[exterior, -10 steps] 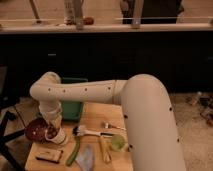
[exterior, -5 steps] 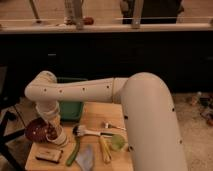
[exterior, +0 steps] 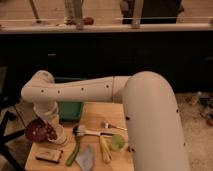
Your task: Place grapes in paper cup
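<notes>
Delivery looks to be the step in hand: my fingers point(exterior: 53, 131) hang low at the left end of the tabletop point(exterior: 102, 114), right above the paper cup point(exterior: 61, 140) and just beside the maroon bowl point(exterior: 33, 129). My own wrist covers them, but they are pinching, not spread. A dark red clump that I take for the grapes point(exterior: 48, 133) shows at the wrist's tip, by the cup's rim; whether it is inside the cup I cannot say. Next, I judge, comes centring over the mouth, then letting go. Nearby lie a white brush point(exterior: 80, 131), a pale green fruit point(exterior: 118, 142) and a green bin point(exterior: 70, 111). Behind runs a dark counter point(exterior: 150, 50), with speckled floor point(exterior: 197, 115) at right.
</notes>
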Controlling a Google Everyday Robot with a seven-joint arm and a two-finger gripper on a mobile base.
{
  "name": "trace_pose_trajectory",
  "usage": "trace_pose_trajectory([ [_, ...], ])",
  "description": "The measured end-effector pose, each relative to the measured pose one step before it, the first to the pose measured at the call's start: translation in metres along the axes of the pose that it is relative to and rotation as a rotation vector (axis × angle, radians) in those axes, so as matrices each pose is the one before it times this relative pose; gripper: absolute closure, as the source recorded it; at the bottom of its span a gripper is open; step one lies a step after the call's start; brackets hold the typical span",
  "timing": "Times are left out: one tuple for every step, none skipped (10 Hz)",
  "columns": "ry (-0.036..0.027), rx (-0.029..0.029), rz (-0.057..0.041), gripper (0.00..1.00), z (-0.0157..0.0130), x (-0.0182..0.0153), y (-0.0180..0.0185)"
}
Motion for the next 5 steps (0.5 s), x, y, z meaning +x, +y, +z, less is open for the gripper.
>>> trace_pose_trajectory([
  [0.00781,0.00323,0.00633,0.96,-0.00296,-0.00005,0.00258],
  [0.00605,0.00265,0.00387,0.96,-0.0026,0.00017,0.00161],
  [0.00318,0.00143,0.00031,0.96,-0.0011,-0.00066,0.0005],
  [0.00322,0.00268,-0.00054,0.96,-0.00164,-0.00161,0.00032],
  [0.00386,0.00425,0.00341,0.96,-0.00137,0.001,0.00131],
])
